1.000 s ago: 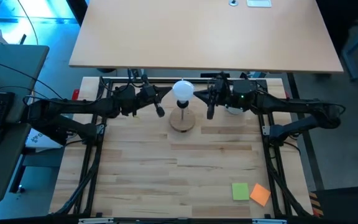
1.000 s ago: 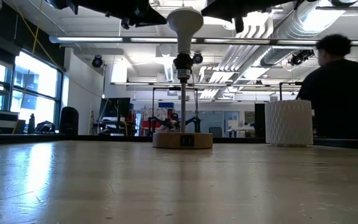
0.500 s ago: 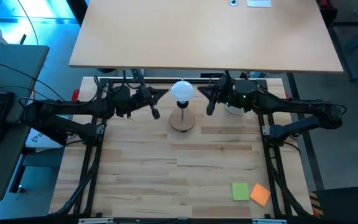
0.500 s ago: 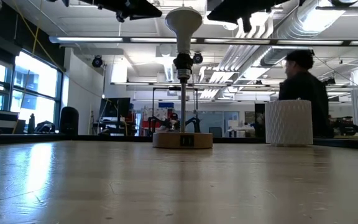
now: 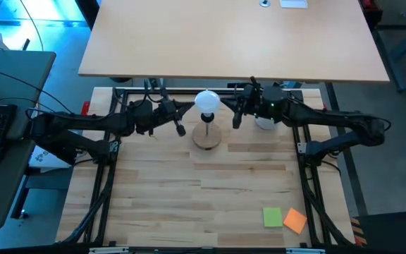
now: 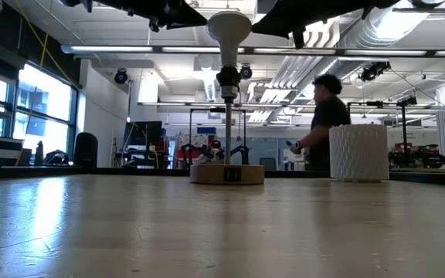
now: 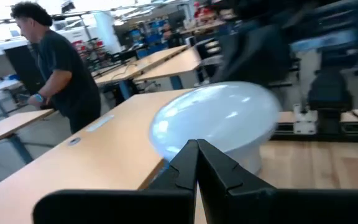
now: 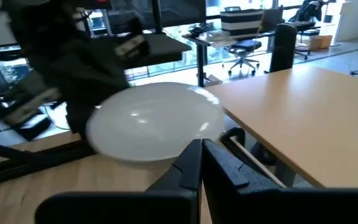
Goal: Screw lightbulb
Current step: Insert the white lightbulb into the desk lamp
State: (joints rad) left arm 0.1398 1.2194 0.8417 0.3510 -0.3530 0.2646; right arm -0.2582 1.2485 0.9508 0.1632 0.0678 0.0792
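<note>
Two dark, near-black arms, slender tubes joined by bulkier rounded joints. Black cables looped along the links near the bases. Small green light glowing on the right wrist housing. Left gripper [image 5: 180, 128] and right gripper [image 5: 237, 121]: matte black, two narrow tapering fingers [image 7: 219, 171] each, pressed flat together, angular stepped edges, mounted on a broad black crossbar.

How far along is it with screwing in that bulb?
Still under way: the lightbulb sits upright in the socket atop the wooden stand. In hand: nothing. The left gripper and the right gripper are both shut and empty, on either side of the bulb and touching it. Whether it is fully tight cannot be seen, so little seems left.
</note>
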